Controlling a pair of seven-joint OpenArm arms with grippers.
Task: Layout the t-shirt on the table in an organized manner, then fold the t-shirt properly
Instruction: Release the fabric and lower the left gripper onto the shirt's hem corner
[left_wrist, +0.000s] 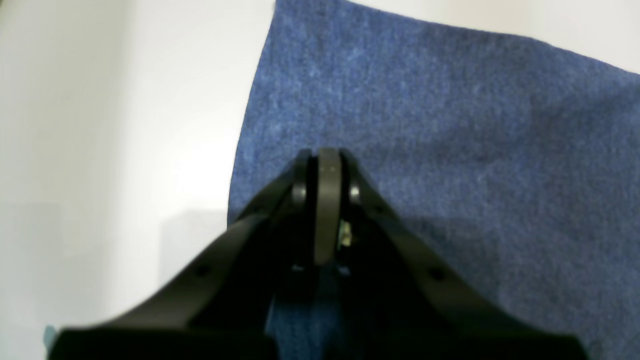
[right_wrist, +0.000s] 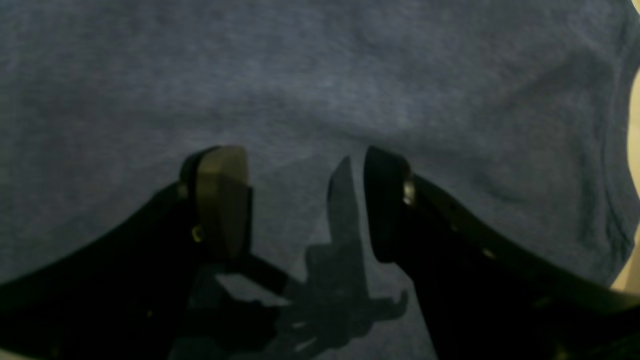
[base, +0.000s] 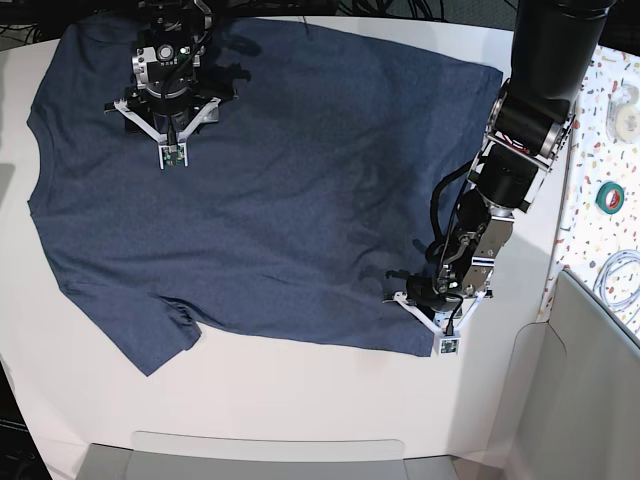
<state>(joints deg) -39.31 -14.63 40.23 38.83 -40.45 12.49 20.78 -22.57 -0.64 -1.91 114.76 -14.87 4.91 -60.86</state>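
The dark navy t-shirt (base: 270, 180) lies spread flat on the white table (base: 300, 400), one sleeve toward the near left and no lettering showing. My left gripper (base: 420, 295) stands at the shirt's right edge near its lower corner. In the left wrist view this gripper (left_wrist: 327, 157) is shut, its tips over the blue cloth (left_wrist: 450, 150) close to the edge. No cloth shows pinched between the jaws. My right gripper (base: 166, 105) is over the shirt's upper left part. It (right_wrist: 305, 200) is open above the cloth (right_wrist: 320, 75), with nothing between its fingers.
A speckled surface (base: 590, 230) at the far right holds a green tape roll (base: 612, 195) and a white cable (base: 620, 275). A grey panel (base: 590, 380) stands at the lower right. A pale grey lip (base: 270, 455) runs along the table's near edge.
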